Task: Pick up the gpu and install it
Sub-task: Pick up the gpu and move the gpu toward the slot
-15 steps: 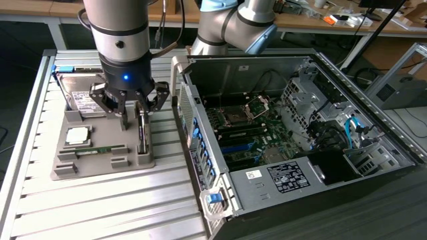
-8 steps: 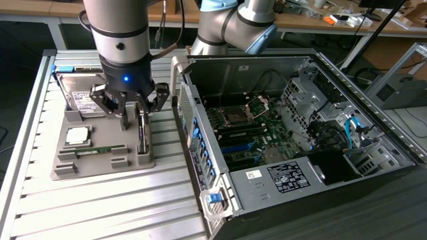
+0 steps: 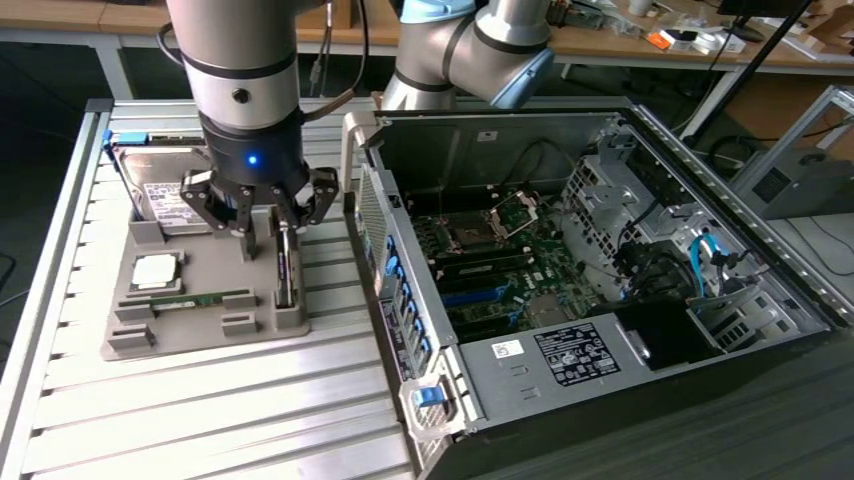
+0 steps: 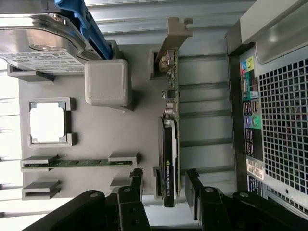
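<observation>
light: bright, even | glare: table (image 4: pixel 7 91) blown white | shadow: computer case (image 3: pixel 467 150) interior dim

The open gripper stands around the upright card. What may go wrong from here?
The thin dark graphics card with silver bracket stands on edge in the grey plastic holder; the open black gripper closing off-centre may tilt it. It sits at the cooler end, so the bracket end may sag.

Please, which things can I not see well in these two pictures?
- Exterior view: the gripper covers part of the gpu and part of the hard drive.
- Wrist view: the picture's edges cut off the hard drive and the computer case.
- Exterior view: the print on the case's white label is too small to read.
</observation>
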Robot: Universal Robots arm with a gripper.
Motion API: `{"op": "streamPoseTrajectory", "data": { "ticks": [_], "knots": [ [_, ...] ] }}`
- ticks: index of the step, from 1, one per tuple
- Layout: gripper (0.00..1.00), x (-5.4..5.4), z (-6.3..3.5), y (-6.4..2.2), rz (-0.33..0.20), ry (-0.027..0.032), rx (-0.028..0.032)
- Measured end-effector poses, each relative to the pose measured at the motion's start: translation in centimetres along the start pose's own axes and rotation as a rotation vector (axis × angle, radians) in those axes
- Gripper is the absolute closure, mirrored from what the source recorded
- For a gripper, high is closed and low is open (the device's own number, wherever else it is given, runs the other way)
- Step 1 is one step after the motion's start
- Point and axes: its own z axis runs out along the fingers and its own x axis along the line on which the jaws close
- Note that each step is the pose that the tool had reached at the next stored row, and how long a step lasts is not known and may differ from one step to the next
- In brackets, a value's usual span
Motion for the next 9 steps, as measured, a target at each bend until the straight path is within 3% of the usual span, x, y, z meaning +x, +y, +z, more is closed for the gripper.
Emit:
{"op": "streamPoseTrajectory", "data": {
  "ticks": [9],
  "knots": [
    [0.52,0.01,0.37,-0.02,0.000,0.0000,0.0000]
  ]
}}
